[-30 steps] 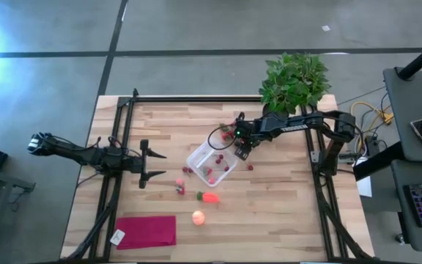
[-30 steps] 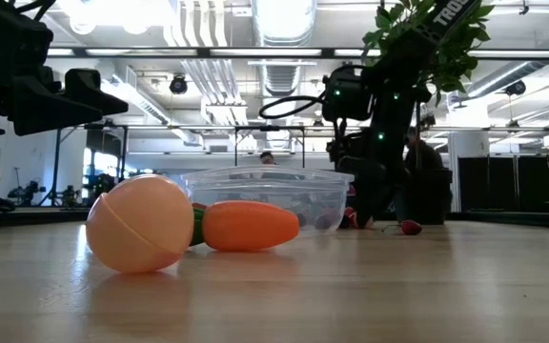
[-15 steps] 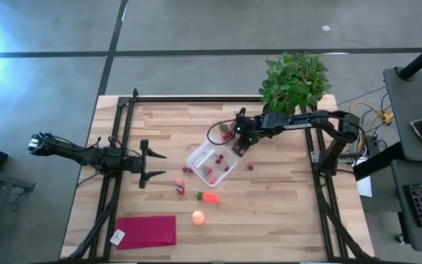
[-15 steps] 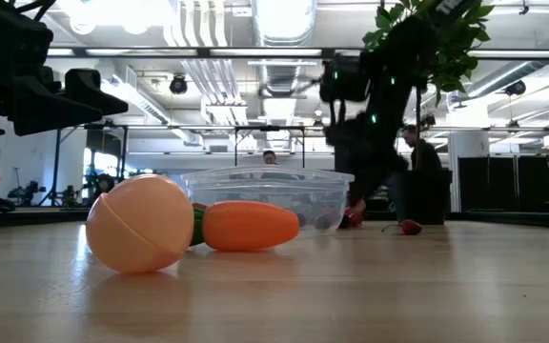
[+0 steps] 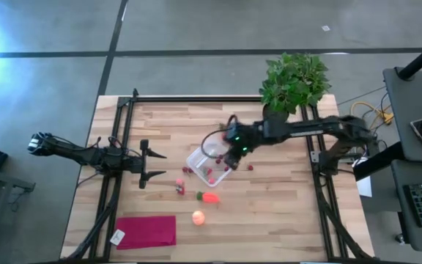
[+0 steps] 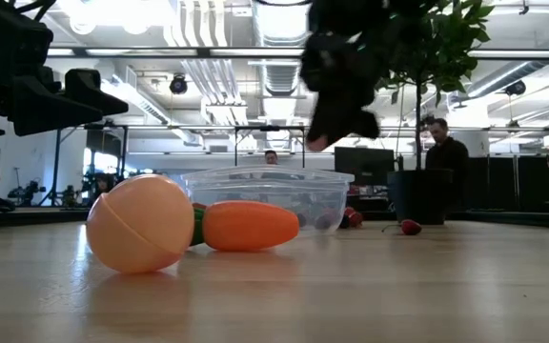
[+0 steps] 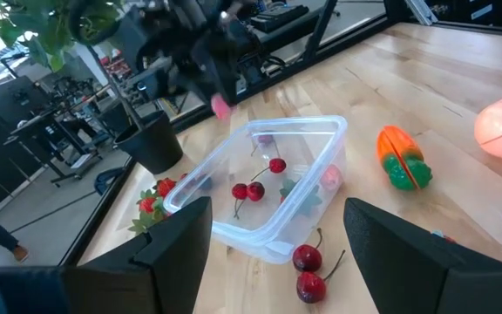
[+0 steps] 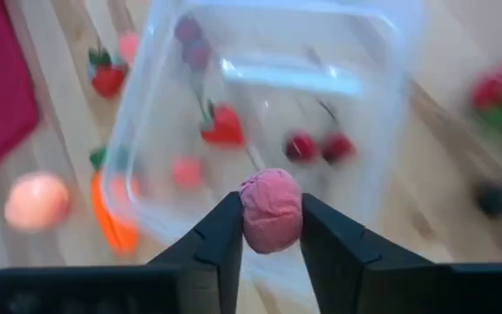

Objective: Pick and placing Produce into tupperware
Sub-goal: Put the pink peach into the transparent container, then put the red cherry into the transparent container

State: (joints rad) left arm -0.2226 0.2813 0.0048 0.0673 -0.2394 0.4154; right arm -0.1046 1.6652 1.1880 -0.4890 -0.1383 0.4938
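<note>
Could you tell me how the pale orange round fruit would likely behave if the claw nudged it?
The pale orange round fruit looks smooth and ball-shaped, so it would probably roll across the bare wooden table. Its smooth curve may slip from narrow fingers. A seam suggests a toy, likely light.

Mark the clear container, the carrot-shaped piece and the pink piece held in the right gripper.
clear container (image 5: 198, 160): high view, on its near-left rim.
carrot-shaped piece (image 5: 210, 196): high view, on its orange body.
pink piece (image 8: 270, 210): right wrist view, on its round front, between the right gripper (image 8: 270, 228) fingers.
</note>
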